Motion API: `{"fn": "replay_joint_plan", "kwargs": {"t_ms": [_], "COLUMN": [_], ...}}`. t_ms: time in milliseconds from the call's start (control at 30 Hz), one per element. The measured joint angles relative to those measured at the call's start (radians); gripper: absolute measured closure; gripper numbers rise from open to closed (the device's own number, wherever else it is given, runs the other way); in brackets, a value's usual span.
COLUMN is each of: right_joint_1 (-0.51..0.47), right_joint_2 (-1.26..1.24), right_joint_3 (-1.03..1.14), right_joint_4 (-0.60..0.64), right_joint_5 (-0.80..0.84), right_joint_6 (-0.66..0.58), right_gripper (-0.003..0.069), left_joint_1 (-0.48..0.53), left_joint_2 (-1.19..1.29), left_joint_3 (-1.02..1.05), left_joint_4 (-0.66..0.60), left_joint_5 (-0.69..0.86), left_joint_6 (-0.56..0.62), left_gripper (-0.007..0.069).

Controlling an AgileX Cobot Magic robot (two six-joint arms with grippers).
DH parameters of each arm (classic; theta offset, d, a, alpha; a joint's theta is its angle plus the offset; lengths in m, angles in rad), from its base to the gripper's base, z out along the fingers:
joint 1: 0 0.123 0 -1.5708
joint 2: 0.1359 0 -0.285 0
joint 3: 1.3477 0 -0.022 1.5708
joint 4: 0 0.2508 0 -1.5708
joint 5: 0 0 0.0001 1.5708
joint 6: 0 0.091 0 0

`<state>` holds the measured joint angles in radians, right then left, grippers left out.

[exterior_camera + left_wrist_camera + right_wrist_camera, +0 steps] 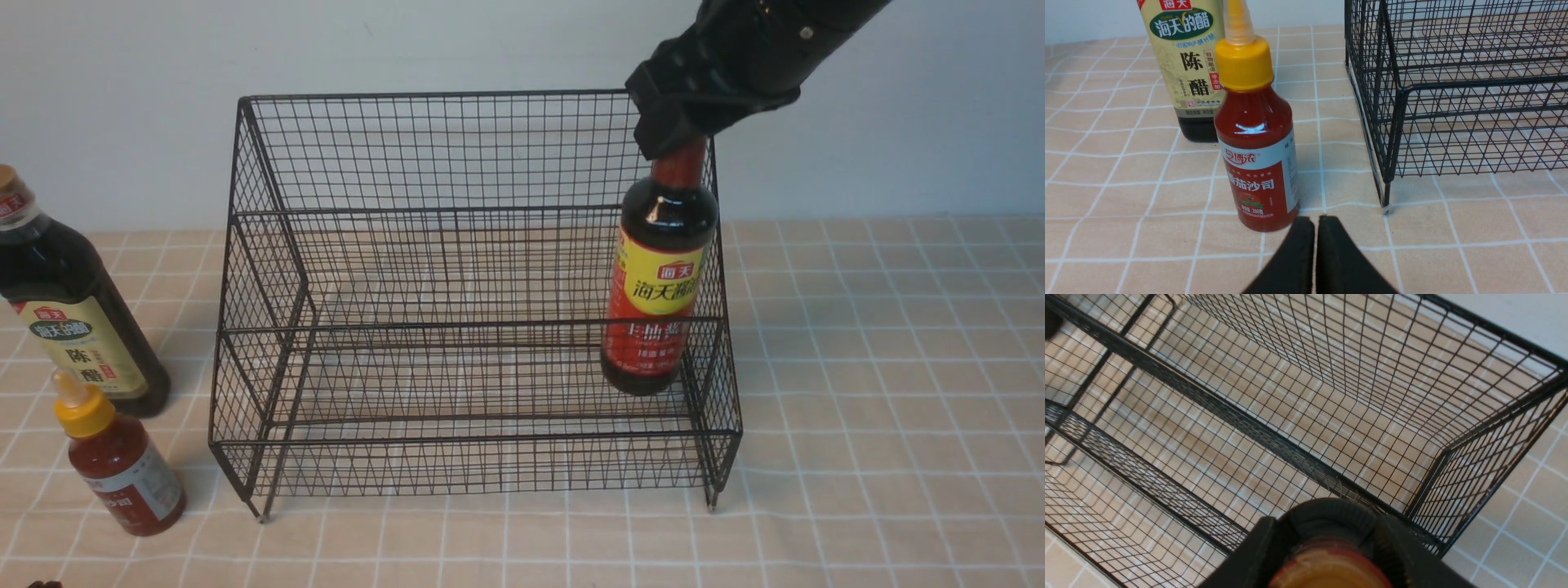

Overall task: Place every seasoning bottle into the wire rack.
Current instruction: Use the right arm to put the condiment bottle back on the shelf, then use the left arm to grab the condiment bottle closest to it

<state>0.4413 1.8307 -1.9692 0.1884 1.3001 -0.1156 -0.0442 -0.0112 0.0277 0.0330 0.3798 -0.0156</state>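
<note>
The black wire rack [441, 95] stands mid-table. My right gripper [678, 135] is shut on the cap of the tall dark seasoning bottle [657, 294], red-necked with a red-yellow label. That bottle is inside the rack, close to its right side wall, base down in the middle tier; whether it rests on the mesh I cannot tell. In the right wrist view the gripper [1329, 524] clasps the ribbed cap [1331, 510]. Left of the rack stand the larger cream-labelled bottle [69, 318] and the small red sauce bottle [122, 465]. My left gripper [1315, 222] is shut and empty, just short of the sauce bottle [1257, 155].
A checked beige tablecloth [882, 392] covers the table and a white wall rises behind the rack. The rack's front left foot [1386, 204] stands beside my left gripper. The cream-labelled bottle [1184, 61] is right behind the sauce bottle.
</note>
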Motion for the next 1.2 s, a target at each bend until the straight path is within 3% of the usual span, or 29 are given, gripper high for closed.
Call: {"fn": "replay_joint_plan", "kwargs": {"t_ms": [300,367,600,800,933,1033,1167,1200], "right_joint_1": [0.000,0.000,0.000,0.000,0.000,0.000,0.000,0.000], "right_joint_2": [0.011,0.009,-0.083,-0.232,-0.438,-0.564,-0.853,-0.882], "right_joint_3": [0.055,0.058,0.067,0.067,0.067,0.070,0.200,0.223], "right_joint_4": [0.001,0.000,-0.060,-0.160,-0.227,-0.253,-0.281,-0.283], "right_joint_5": [-0.056,-0.051,-0.039,-0.035,-0.029,-0.026,-0.026,-0.026], "right_joint_6": [0.007,0.031,0.105,0.116,0.162,0.194,0.247,0.251], "right_gripper": [0.0372,0.0344,0.0108,0.0079,0.0145,0.0241,0.0524,0.0537], "left_joint_1": [0.000,0.000,0.000,0.000,0.000,0.000,0.000,0.000], "left_joint_2": [0.000,0.000,0.000,0.000,0.000,0.000,0.000,0.000], "left_joint_3": [0.000,0.000,0.000,0.000,0.000,0.000,0.000,0.000], "left_joint_4": [0.000,0.000,0.000,0.000,0.000,0.000,0.000,0.000], "left_joint_5": [0.000,0.000,0.000,0.000,0.000,0.000,0.000,0.000], "left_joint_6": [0.000,0.000,0.000,0.000,0.000,0.000,0.000,0.000], "left_gripper": [0.0631,0.0631,0.0631,0.0631,0.0631,0.0631,0.0631,0.0631]}}
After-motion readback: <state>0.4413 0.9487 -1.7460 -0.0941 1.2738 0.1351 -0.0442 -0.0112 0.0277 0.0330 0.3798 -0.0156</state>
